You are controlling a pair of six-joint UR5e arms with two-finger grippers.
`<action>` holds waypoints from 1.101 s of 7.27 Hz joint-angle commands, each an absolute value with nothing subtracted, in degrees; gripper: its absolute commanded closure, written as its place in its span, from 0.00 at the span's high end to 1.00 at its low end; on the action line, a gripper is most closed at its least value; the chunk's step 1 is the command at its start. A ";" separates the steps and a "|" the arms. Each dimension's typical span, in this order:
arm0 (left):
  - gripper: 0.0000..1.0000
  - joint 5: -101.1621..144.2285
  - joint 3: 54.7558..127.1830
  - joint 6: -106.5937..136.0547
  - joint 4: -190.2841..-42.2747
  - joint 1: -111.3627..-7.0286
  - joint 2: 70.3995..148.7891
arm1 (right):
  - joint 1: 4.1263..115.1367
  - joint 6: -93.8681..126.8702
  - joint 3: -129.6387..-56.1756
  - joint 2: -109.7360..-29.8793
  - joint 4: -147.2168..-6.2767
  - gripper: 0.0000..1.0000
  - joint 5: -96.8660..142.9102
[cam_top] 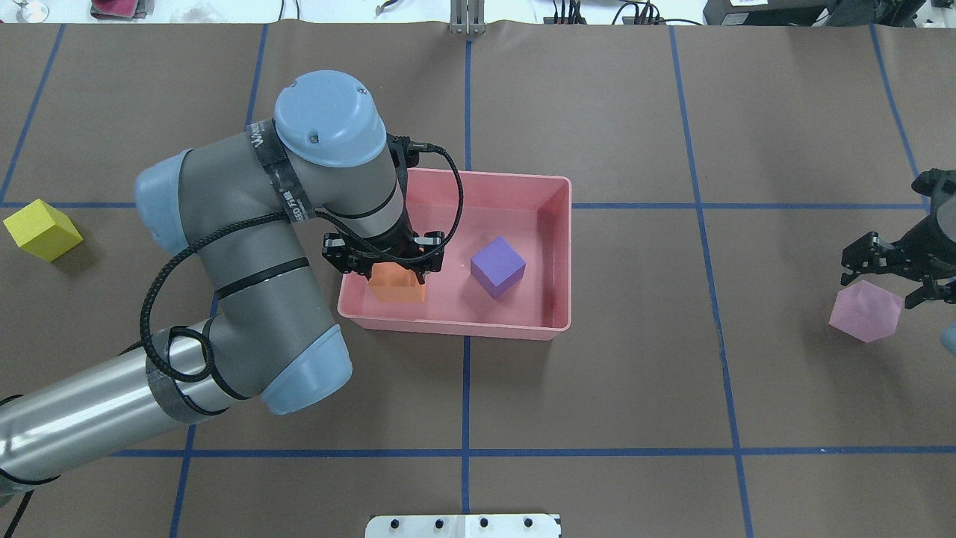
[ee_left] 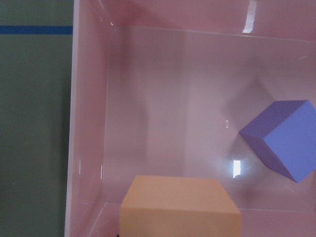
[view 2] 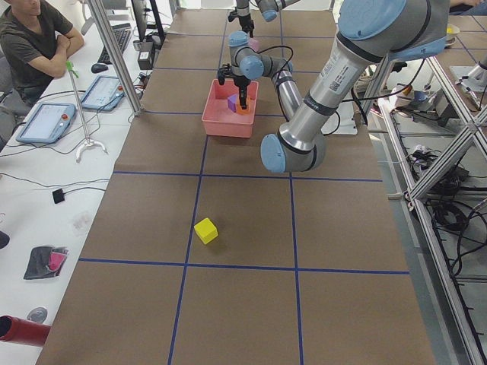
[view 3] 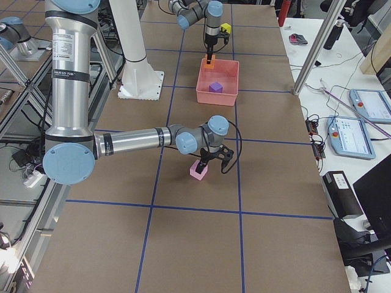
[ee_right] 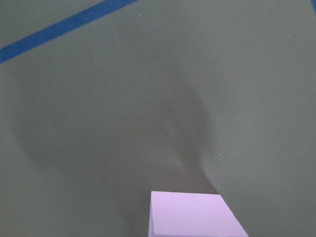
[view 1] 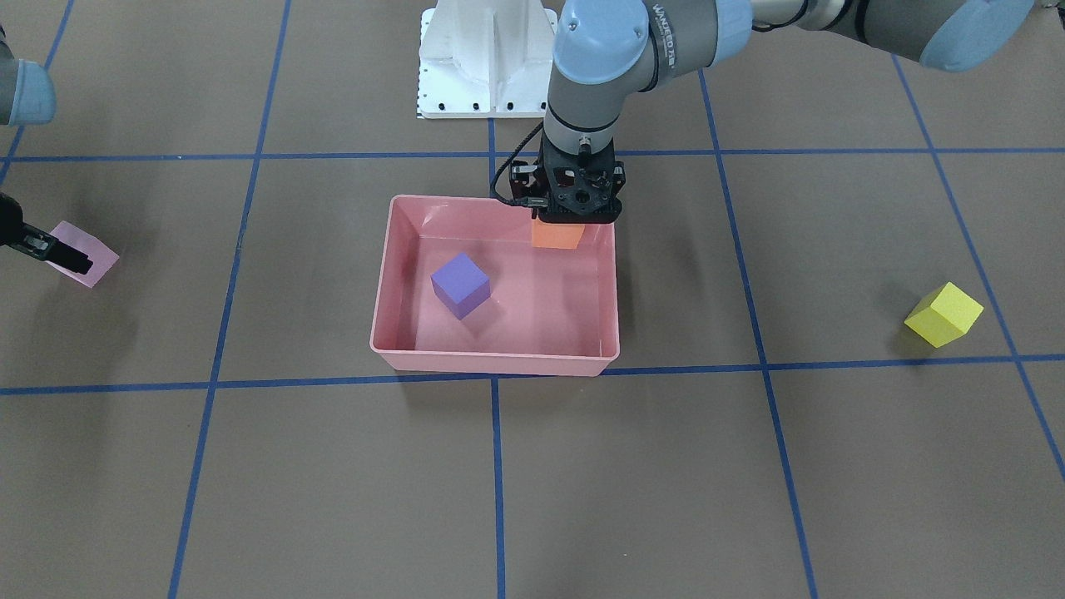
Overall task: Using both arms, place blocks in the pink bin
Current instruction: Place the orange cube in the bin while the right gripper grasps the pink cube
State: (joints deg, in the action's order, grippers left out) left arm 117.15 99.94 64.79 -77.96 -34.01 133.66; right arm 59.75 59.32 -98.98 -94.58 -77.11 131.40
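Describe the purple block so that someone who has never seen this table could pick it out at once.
Find the salmon-pink bin in the middle of the brown table. The purple block sits loose on its floor, touching no wall. Its only neighbour there, the orange block, is clamped in the left gripper.

The pink bin (view 1: 494,358) beneath the left gripper (view 1: 574,218) is moulded of smooth, glossy plastic, and bright glints are thrown back from its floor and walls. A matt, finely grained finish is shown by the orange block (view 1: 557,235) held in that gripper and by the purple block (view 1: 460,284) just beside it. The same dull finish is seen on the light pink block (cam_top: 865,311) at the right gripper (cam_top: 892,278). The table (view 1: 666,482) under both has a matt brown top. The left arm (cam_top: 75,426) is made of brushed grey metal.
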 commanded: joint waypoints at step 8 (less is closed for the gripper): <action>0.98 114.52 97.73 64.51 -79.45 -31.90 133.68 | 56.43 60.12 -98.61 -97.91 -73.21 0.64 131.31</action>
State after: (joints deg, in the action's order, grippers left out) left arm 114.56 97.56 64.66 -79.43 -31.85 133.69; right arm 56.56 59.96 -98.62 -97.74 -73.35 131.22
